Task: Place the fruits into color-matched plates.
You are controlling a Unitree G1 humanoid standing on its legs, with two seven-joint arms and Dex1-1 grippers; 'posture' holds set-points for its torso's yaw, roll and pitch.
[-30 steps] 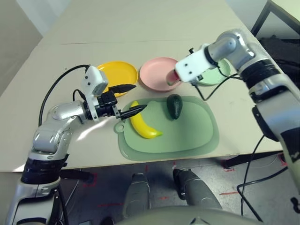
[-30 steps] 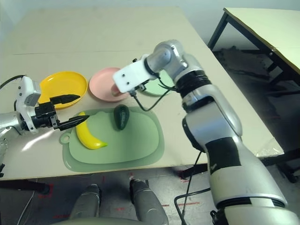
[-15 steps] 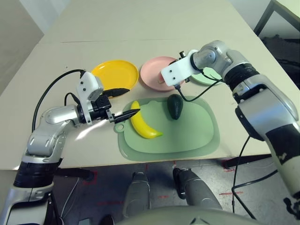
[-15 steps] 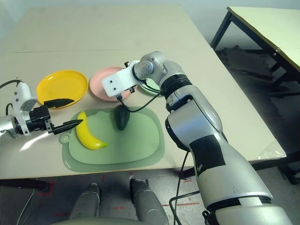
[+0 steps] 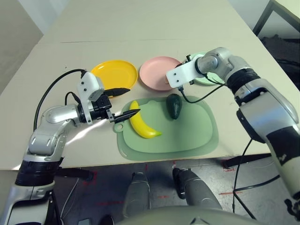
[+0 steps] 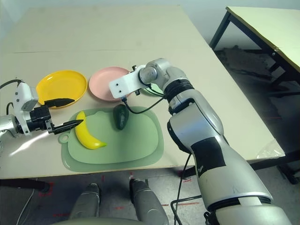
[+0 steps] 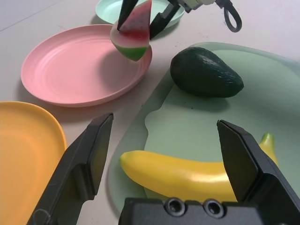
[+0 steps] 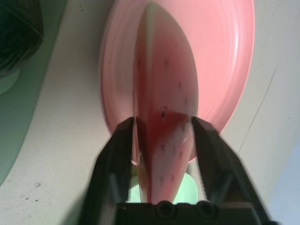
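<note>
- Beige is the colour of the surface (image 5: 140, 28), and on it stand three plates in a row: a yellow plate (image 5: 115, 74), a pink plate (image 5: 157, 77) and a mint green plate (image 5: 208, 78) that is partly hidden behind the right arm.
- Nearer to the robot lies a large green mat (image 5: 187, 133); the banana (image 5: 141, 126) and the avocado (image 5: 174, 106) both rest on it.
- The right tool (image 8: 161, 140) is pinching the watermelon wedge (image 8: 164, 122) between its two black fingers, with the red flesh toward the wrist camera.
- In the left wrist view the wedge (image 7: 132, 33) hangs in the air over the edge of the pink plate (image 7: 79, 65), on the side near the mint green one; it does not touch the plate.
- This is the relation that matters, I think: the wedge is directly above its matching plate, with its long axis pointing across the plate, so the move only needs to go down and let go.
- The left tool (image 5: 123, 102) has its fingers spread wide and holds nothing.
- It is just beside the banana, at the end opposite the stem; the banana's long axis runs away from the tool, toward the robot's right.
- The left arm is the nearer one to the banana and to the yellow plate, and the avocado lies near the right arm.
</note>
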